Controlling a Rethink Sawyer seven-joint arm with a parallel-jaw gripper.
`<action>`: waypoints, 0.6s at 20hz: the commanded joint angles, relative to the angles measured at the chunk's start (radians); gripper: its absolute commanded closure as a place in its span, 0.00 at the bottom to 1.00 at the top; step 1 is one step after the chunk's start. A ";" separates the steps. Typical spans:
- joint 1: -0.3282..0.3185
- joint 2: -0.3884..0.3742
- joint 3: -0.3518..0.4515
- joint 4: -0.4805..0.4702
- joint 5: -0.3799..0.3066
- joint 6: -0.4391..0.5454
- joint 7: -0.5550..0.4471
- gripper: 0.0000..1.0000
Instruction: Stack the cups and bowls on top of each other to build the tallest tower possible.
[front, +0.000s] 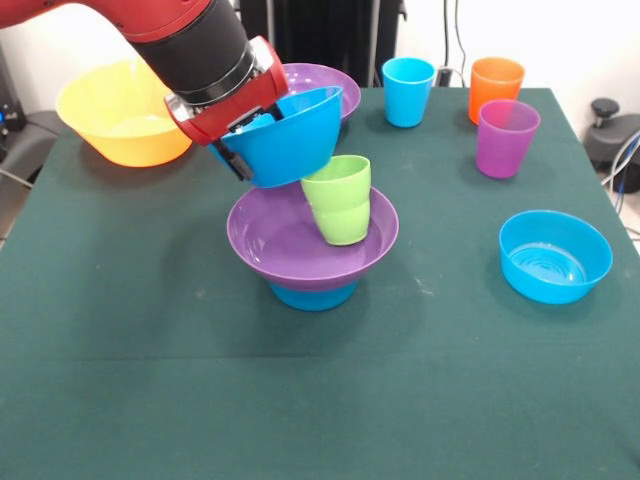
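Observation:
The tower stands mid-table: a small blue bowl (313, 296) lowest, a wide purple bowl (290, 245) on it, and a lime green cup (340, 205) leaning slightly inside the purple bowl. My gripper (238, 150) is shut on the left rim of a large blue bowl (290, 135), held tilted in the air. This bowl's underside sits right at the green cup's top and hides a small part of the cup's upper edge. I cannot tell if they touch. Loose at the back right stand a light blue cup (408, 90), an orange cup (497, 88) and a purple cup (507, 138).
A large yellow bowl (125, 112) sits at the back left corner. A second wide purple bowl (335, 85) lies behind the held bowl, partly hidden. Another small blue bowl (555, 256) rests at the right. The green table's right edge (600, 200) runs close to it.

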 joint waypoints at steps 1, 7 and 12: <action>0.035 -0.020 -0.019 -0.009 -0.059 0.059 -0.334 0.00; 0.052 -0.051 -0.008 -0.022 -0.045 0.096 -0.333 0.00; 0.051 -0.062 -0.005 -0.014 -0.043 0.087 -0.332 0.00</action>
